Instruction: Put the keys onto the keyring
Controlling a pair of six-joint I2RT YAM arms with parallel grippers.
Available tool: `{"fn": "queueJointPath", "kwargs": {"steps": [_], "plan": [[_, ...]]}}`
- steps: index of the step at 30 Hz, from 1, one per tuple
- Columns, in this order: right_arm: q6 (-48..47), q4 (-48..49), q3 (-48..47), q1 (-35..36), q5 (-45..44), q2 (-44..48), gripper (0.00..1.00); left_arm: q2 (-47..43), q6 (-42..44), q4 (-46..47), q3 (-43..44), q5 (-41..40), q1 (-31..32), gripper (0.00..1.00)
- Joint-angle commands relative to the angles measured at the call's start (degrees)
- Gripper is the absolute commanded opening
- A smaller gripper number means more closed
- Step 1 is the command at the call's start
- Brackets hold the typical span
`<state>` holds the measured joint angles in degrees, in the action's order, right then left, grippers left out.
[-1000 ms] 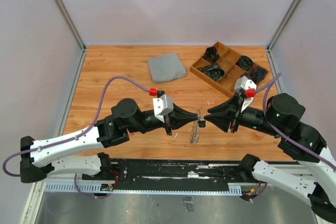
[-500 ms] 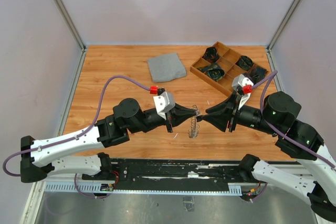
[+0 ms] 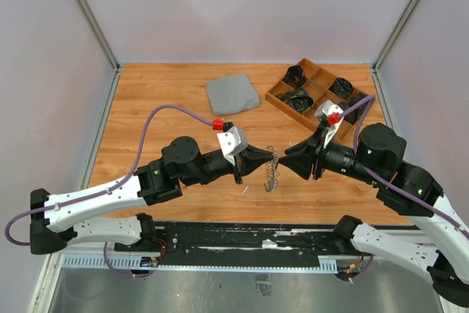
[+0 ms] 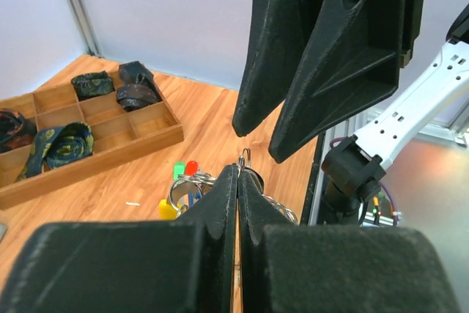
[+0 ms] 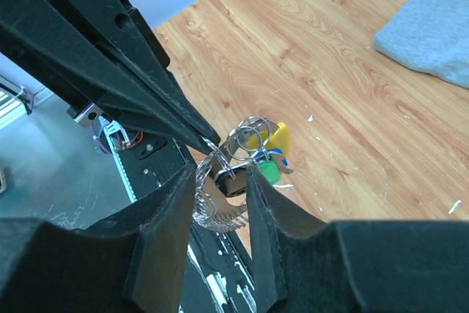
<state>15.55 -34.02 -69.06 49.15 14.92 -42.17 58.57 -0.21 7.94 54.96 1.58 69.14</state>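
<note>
Pale walls close in a wooden counter point(image 3: 146, 108), with a folded grey cloth point(image 3: 232, 94) and a compartmented wooden tray point(image 3: 289, 110) lying toward its far side. Over the middle of the counter the two arms meet tip to tip.

The left claw point(image 4: 239, 174) is clenched on the keyring point(image 5: 212, 207), pinching the thin silvery wire at its very tips and holding it up off the wood. The keys point(image 5: 272, 153) hang bunched just beside and below that pinch. Yellow and green heads are plain, and a red one shows in the left wrist view. Whether each is already threaded onto the loop I cannot tell.

The right claw point(image 5: 220, 181) has its jaws parted on either side of the dangling ring and a small dark piece. They do not visibly press on anything.

The step in hand looks like the threading itself, one arm steadying the ring while the other works at it. Next, the right claw probably has to close on a single key or coil end without catching its neighbours. The left should stay firm, as a tug could pull the wire from that shallow grip.
</note>
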Motion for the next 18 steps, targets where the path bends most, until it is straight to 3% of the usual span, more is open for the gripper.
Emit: {"fn": "queueJointPath", "kwargs": {"steps": [1,7,18], "plan": [[0.83,-0.30,-0.35,0.71,-3.35,0.96,0.36,-0.94,0.80,3.35,1.46,1.78,0.35,0.01],[0.10,0.93,0.82,0.77,-0.25,2.04,0.37,-1.23,0.89,4.58,0.91,5.67,0.31,0.00],[-0.29,2.29,1.61,0.71,6.07,2.01,0.29,-2.13,0.71,5.68,0.42,5.70,0.29,0.00]]}}
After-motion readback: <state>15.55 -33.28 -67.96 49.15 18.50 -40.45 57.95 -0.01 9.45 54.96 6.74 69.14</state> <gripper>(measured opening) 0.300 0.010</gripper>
